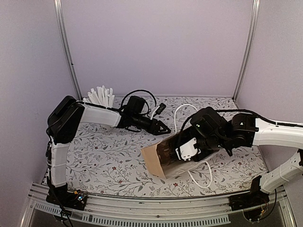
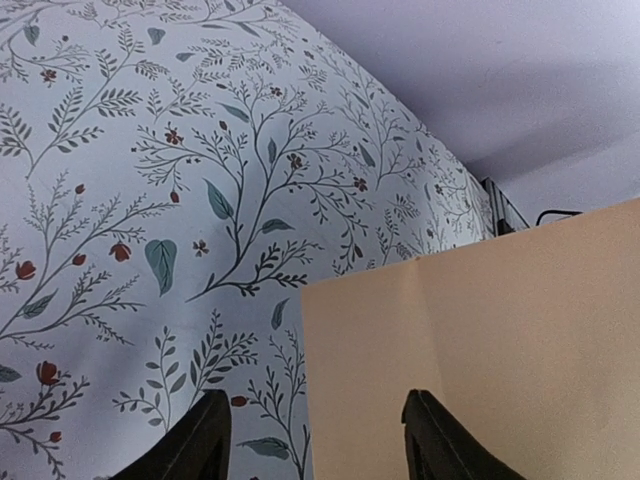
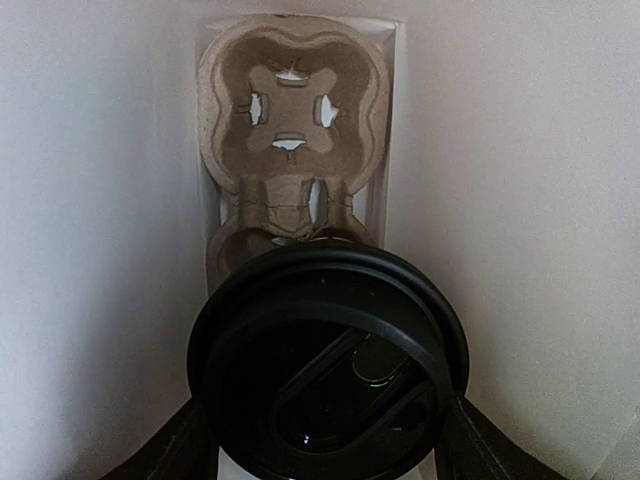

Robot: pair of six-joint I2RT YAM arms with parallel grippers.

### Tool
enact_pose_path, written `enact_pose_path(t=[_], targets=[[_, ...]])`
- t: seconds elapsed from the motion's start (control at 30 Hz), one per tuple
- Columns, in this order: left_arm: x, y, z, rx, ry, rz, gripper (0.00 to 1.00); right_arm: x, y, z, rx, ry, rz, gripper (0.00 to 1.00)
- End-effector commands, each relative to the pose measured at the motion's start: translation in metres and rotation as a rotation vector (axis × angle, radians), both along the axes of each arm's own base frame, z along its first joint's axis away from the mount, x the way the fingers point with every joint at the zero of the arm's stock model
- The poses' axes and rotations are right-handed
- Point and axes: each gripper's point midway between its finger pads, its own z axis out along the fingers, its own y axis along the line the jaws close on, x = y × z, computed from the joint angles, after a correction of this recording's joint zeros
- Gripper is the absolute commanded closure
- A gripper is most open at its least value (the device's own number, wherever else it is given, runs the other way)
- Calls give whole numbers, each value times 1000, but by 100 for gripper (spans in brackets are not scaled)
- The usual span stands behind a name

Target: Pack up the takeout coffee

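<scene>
Lidded takeout coffee (image 3: 325,365) in right hand (image 3: 320,445) inside bag (image 3: 520,200), near carrier (image 3: 290,110)

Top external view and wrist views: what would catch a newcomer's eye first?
A brown paper bag stands upright mid-table, with the right pincer inside it. There, that pincer holds the black-lidded takeout coffee above the pulp carrier at the bag's bottom. The left pincer stands open beside the bag's outer wall.
</scene>
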Motion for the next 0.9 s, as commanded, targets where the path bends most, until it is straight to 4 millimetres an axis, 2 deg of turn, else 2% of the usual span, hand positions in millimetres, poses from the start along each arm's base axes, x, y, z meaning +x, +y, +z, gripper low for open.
enact_pose_path(t=[0.0,0.37,0.5,0.87], targets=[[-4,-9,7,-49,-3,-56,39,11,0,-4,-2,-28,-21,66],[-11,-10,8,-69,12,-91,42,6,-19,-17,-85,-13,-27,66],[-13,-11,5,-74,18,-103,43,6,-19,-11,-79,-38,-13,66],[-24,-15,5,-101,40,-165,44,7,-17,-24,-65,-114,40,66]])
